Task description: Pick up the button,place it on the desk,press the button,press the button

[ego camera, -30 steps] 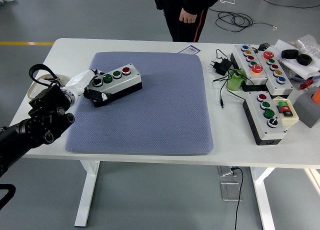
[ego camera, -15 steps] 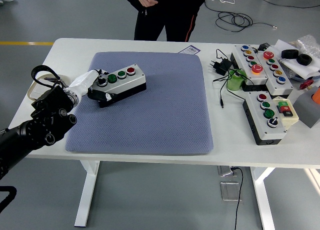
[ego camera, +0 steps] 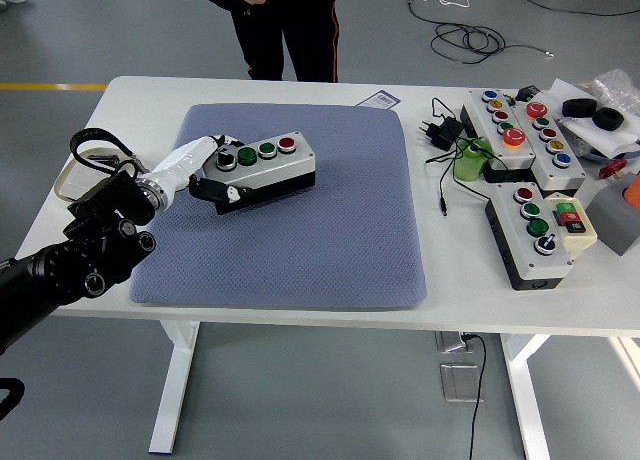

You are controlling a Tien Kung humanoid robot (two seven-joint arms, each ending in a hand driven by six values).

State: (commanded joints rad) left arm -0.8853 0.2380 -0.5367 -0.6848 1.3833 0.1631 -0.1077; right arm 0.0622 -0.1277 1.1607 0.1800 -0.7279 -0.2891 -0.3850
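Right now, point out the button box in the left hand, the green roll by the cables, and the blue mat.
button box (ego camera: 268,163), head view, its top face
green roll (ego camera: 470,163), head view, its side
blue mat (ego camera: 320,240), head view, bare middle

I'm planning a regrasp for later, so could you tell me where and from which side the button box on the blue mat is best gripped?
Probably the short left end of the button box, approached from the left, as the left hand does now. The box is long and narrow, its top carries the buttons, and that end lies nearest the left arm, so fingers wrapped there leave the buttons free.
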